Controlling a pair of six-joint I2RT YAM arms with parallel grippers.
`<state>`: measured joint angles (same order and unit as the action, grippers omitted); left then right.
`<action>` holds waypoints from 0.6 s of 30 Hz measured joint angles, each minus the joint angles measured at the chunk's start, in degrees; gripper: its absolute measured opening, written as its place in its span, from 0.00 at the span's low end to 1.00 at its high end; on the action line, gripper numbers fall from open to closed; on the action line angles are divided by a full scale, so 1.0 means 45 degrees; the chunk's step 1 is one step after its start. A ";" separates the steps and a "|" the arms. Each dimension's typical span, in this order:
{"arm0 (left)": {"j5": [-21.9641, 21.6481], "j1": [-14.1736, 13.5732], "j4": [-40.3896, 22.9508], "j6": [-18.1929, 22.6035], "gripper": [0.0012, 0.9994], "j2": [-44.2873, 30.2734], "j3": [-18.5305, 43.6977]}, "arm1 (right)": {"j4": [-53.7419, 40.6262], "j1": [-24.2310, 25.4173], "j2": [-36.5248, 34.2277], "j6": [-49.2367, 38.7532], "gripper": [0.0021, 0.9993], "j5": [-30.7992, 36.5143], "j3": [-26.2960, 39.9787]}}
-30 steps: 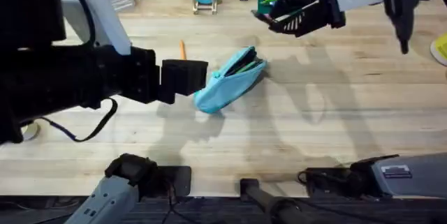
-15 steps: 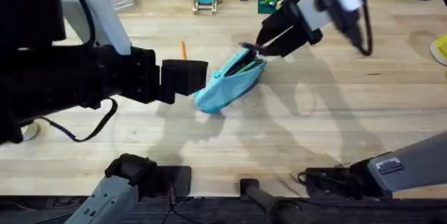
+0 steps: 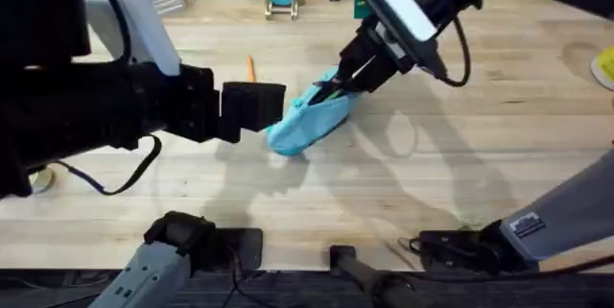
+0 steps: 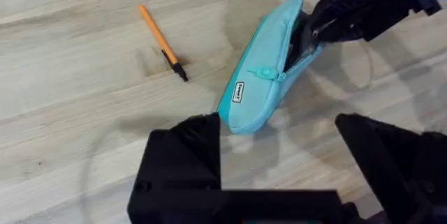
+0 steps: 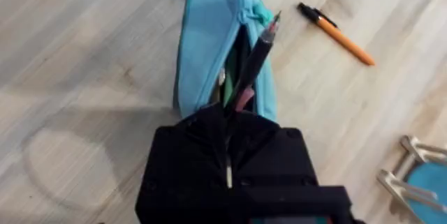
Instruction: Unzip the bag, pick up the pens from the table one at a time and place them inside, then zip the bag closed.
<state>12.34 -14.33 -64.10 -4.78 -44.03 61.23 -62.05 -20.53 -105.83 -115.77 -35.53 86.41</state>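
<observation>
Two arms meet over the light-blue pencil pouch (image 3: 315, 119) in the overhead view, which lies slantwise near the middle of the wooden table (image 3: 460, 164); a second ago the right arm hung high and away at the far right, half a second ago it had dropped to the pouch's far end, and now the right gripper (image 3: 347, 76) is down at the open mouth of that end. The left gripper (image 3: 257, 105) has not moved across the three moments — it sits at the pouch's near-left end, its fingers hidden under its own dark body, so from here I cannot tell how they stand. The orange pen (image 3: 251, 67) lies just behind it, in the same place as before, apart from the pouch. In the left wrist view the left gripper (image 4: 279, 165) has its two black fingers (image 4: 183, 155) spread wide, one on each side of the pouch's (image 4: 265, 77) lower end and not closed on it; the zipper pull tab (image 4: 265, 75) sits partway along, the far half gaping, and the orange pen (image 4: 162, 42) rests on bare wood well to the side. The right gripper (image 4: 328, 30) reaches into the open end. In the right wrist view the right gripper (image 5: 229, 135) has its fingers pressed together on nothing — their tips point into the pouch's (image 5: 202, 35) open slit beside a black pen, with other coloured items visible inside.
</observation>
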 joint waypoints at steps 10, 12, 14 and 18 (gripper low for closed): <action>0.0000 0.0000 0.0000 0.0000 1.00 0.0000 0.0000 | 0.0036 -0.0439 -0.0508 0.0000 0.03 0.0252 0.0000; 0.0000 0.0000 0.0000 0.0005 1.00 0.0000 0.0000 | 0.0036 -0.0440 -0.0518 0.0002 0.03 0.0383 0.0000; 0.0000 0.0000 0.0000 0.0000 1.00 0.0000 0.0000 | 0.0036 -0.0477 -0.0574 0.0002 0.03 0.0513 0.0005; 0.0000 0.0000 0.0000 0.0000 1.00 0.0000 0.0000 | 0.0075 -0.0512 -0.0716 0.0002 0.03 0.0652 0.0005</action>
<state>12.34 -14.33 -64.10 -4.78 -44.03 61.23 -61.71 -22.83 -109.06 -115.77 -32.60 86.43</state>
